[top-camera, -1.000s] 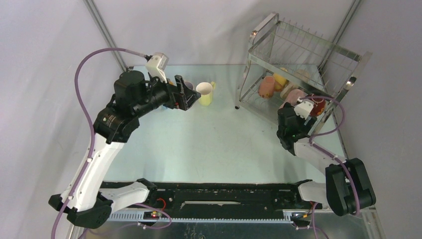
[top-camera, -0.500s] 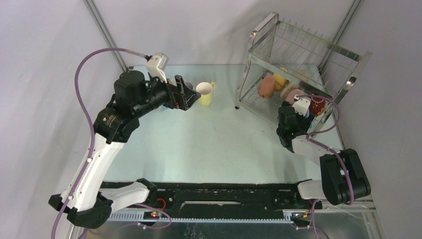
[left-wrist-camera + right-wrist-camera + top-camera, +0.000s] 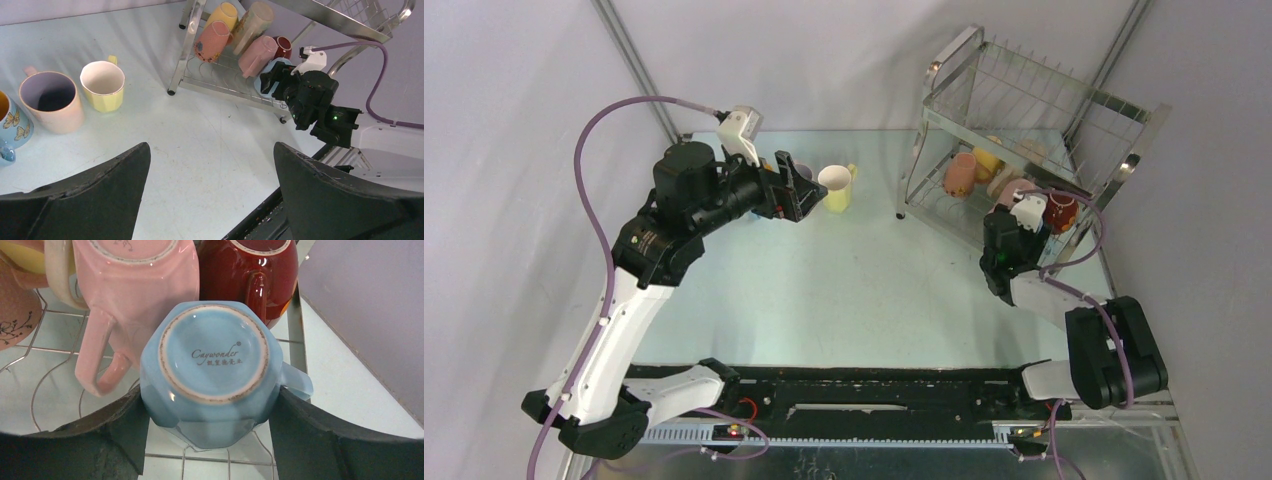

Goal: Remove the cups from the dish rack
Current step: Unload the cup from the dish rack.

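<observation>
Pinching the upturned light blue mug in the dish rack are the right jaws; left jaws gape over the bench.

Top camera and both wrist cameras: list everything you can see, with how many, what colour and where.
dish rack: one, chrome wire, far right of the table
mugs in the rack: six, lower tier: light blue mug, pink mug, dark red mug, cream mug, yellow mug, patterned salmon mug
mugs on the table: three, far left: pale yellow mug, pink-and-purple mug, butterfly mug
cables: two, purple, one along each arm
left hand: black, open, above the table near those three mugs
right hand: black, inside the rack, one finger on either side of the light blue mug; whether it grips is unclear
</observation>
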### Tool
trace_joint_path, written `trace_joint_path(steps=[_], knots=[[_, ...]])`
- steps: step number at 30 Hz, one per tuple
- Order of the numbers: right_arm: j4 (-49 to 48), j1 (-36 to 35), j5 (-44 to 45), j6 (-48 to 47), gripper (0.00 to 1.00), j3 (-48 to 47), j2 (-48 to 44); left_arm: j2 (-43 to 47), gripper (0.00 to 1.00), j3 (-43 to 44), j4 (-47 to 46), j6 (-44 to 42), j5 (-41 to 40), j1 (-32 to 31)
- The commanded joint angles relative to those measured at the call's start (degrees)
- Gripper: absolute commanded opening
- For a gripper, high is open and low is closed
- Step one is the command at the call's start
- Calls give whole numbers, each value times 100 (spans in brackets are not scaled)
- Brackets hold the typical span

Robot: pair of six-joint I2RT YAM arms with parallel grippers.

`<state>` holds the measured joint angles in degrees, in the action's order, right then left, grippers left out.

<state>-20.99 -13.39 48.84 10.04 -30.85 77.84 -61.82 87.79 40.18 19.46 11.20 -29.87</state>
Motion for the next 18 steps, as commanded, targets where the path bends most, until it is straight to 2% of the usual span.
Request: trace_joint_path(steps=[1,9,18], knots=[[51,-229,300,-78,33,-206,-419,126,100,98,-180,-24,22,-10],[437,-589,547,226,23,-202,-963,176,100,-78,-298,48,92,-10],[658,-858,549,455,22,-184,-1286,240,100,-289,-449,163,159,-9]])
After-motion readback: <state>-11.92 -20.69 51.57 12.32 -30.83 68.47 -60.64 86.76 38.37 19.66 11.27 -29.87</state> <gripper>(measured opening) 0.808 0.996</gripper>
